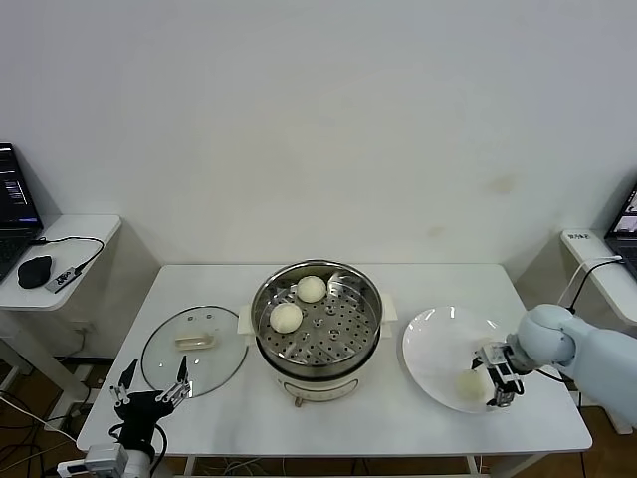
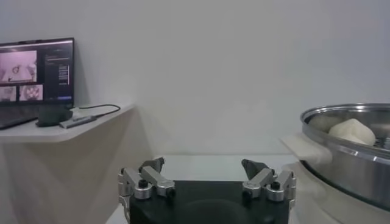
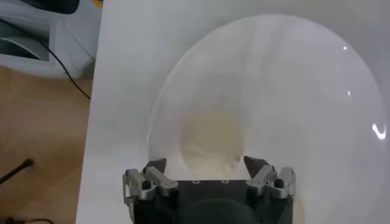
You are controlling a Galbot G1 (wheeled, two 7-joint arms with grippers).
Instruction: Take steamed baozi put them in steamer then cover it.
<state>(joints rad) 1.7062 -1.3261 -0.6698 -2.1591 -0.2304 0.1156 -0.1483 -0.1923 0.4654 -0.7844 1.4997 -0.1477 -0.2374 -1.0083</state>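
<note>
The steamer (image 1: 373, 299) stands mid-table with two steamed baozi (image 1: 312, 289) (image 1: 286, 317) on its perforated tray. Two more baozi (image 1: 468, 381) lie on the white plate (image 1: 438, 339) to the right. My right gripper (image 1: 490, 378) is low over the plate with its fingers on either side of one baozi (image 3: 213, 137), still open, with a small gap at one side. The cover (image 1: 194, 351) lies flat left of the steamer. My left gripper (image 1: 156, 383) waits open and empty at the table's front left corner, and its wrist view shows the steamer (image 2: 347, 152) with a baozi (image 2: 352, 131) inside.
A side table (image 1: 85, 234) on the left carries a laptop, a black mouse (image 1: 35, 270) and a cable. Another small table (image 1: 597, 259) with a laptop stands at the right. The plate (image 3: 292, 91) lies near the table's right front edge.
</note>
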